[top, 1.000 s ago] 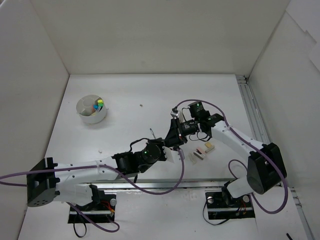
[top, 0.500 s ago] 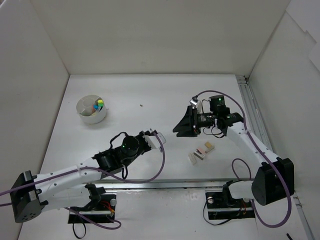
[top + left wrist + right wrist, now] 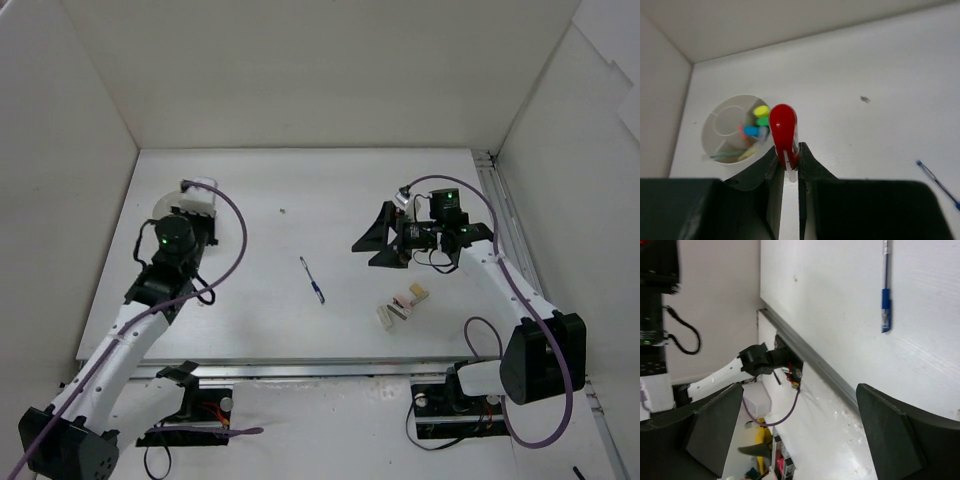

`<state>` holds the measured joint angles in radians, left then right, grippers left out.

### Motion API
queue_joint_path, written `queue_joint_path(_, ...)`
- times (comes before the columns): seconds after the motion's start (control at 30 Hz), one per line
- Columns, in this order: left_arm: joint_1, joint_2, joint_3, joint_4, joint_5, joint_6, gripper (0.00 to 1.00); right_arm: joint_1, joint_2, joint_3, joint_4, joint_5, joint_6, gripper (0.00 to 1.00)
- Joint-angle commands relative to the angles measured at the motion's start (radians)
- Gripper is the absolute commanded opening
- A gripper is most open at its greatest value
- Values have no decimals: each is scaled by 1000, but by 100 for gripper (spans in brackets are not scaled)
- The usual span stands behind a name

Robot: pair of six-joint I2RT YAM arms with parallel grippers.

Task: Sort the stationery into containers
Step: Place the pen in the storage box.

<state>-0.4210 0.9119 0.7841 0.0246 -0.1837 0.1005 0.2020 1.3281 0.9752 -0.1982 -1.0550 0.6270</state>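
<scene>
Red stick (image 3: 783,132) clamped in left pincer (image 3: 790,167), swung from middle to just short of tub (image 3: 729,121), drop-in next prob. Right pincer (image 3: 383,240) now open, empty. Pen (image 3: 312,280) lying mid-worktop (image 3: 260,200).

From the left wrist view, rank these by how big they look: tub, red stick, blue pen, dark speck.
1. white tub
2. red stick, enlarged by nearness, held in the left gripper
3. blue pen, cut off at the frame edge
4. dark speck

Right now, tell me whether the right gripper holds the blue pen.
No: the blue pen lies on the table, apart from the open, empty right gripper.
</scene>
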Motion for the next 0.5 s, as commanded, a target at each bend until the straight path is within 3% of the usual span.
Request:
queue_joint_path(0.0, 175, 11, 141, -20, 10, -156, 0, -24, 0, 14, 14, 88, -70, 98)
queue_joint_path(0.2, 454, 102, 219, 29, 164, -211, 0, -46, -1, 20, -6, 253, -102, 98)
queue_joint_path(0.47, 626, 343, 346, 89, 368, -203, 0, -61, 17, 45, -21, 293, -139, 98)
